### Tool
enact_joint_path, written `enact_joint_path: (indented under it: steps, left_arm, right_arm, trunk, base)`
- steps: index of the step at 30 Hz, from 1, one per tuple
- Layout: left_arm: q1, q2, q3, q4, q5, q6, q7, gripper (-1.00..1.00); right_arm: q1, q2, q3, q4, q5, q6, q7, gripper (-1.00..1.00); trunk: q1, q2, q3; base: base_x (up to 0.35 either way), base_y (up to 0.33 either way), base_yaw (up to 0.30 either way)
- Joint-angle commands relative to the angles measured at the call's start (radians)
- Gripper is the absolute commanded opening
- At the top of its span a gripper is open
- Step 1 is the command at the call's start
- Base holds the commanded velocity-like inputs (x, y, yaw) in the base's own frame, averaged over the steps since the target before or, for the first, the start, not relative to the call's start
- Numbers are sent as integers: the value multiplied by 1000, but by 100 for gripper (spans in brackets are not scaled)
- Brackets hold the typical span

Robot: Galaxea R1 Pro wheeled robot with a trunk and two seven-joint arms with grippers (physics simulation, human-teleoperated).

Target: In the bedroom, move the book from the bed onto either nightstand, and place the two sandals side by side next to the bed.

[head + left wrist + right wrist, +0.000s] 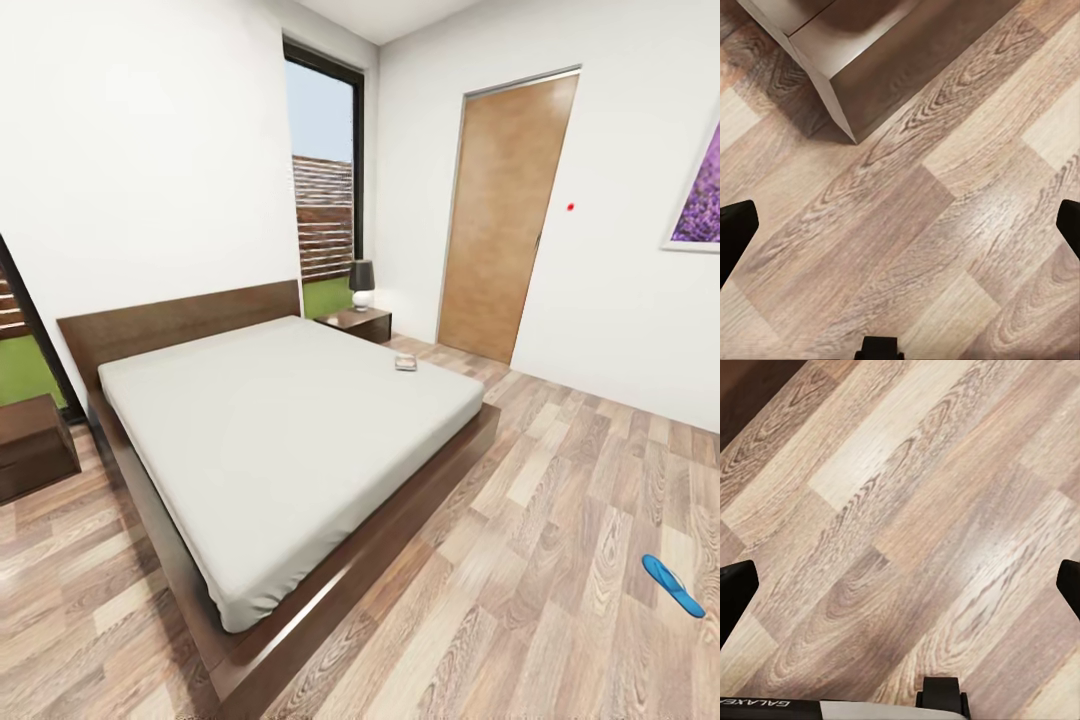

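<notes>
The bed (280, 440) with its light grey mattress and dark wood frame fills the middle of the head view. The book (406, 363) lies flat on the mattress near its far right edge. One nightstand (360, 322) stands beyond the bed by the window; another nightstand (32, 445) is at the left edge. A blue sandal (672, 585) lies on the floor at the right. My left gripper (900, 225) is open above bare wood floor near the bed's corner (832, 67). My right gripper (900, 589) is open over the floor, holding nothing.
A black lamp (361, 284) stands on the far nightstand. A closed wooden door (505, 220) is in the back wall, a purple picture (700, 190) to its right. Tall windows flank the headboard. Wood-plank floor (540, 560) stretches right of the bed.
</notes>
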Motion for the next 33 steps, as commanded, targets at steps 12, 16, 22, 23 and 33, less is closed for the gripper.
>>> enact_joint_path:
  steps: [12, 16, 22, 23, 33]
  left_arm:
    - [0, -1, 3, 0, -1, -3, 0, 100]
    - [0, -1, 3, 0, -1, -3, 0, 100]
    - [0, -1, 3, 0, -1, -2, 0, 100]
    - [0, -1, 3, 0, -1, -2, 0, 100]
    - [0, -1, 3, 0, -1, -2, 0, 100]
  right_arm:
    - [0, 1, -7, -1, 1, -1, 8, 100]
    - [0, 1, -6, -1, 1, -1, 8, 100]
    - [0, 1, -6, -1, 1, -1, 8, 100]
    - [0, 1, -6, -1, 1, -1, 8, 100]
    - [0, 1, -7, -1, 0, -1, 8, 100]
  trunk:
    - [0, 0, -19]
    - [0, 0, -25]
    - [0, 0, -27]
    - [0, 0, -27]
    - [0, 0, -26]
  base:
    - [0, 0, 0]
    - [0, 0, 0]
    - [15, 0, 0]
    - [108, 0, 0]
    - [285, 0, -45]
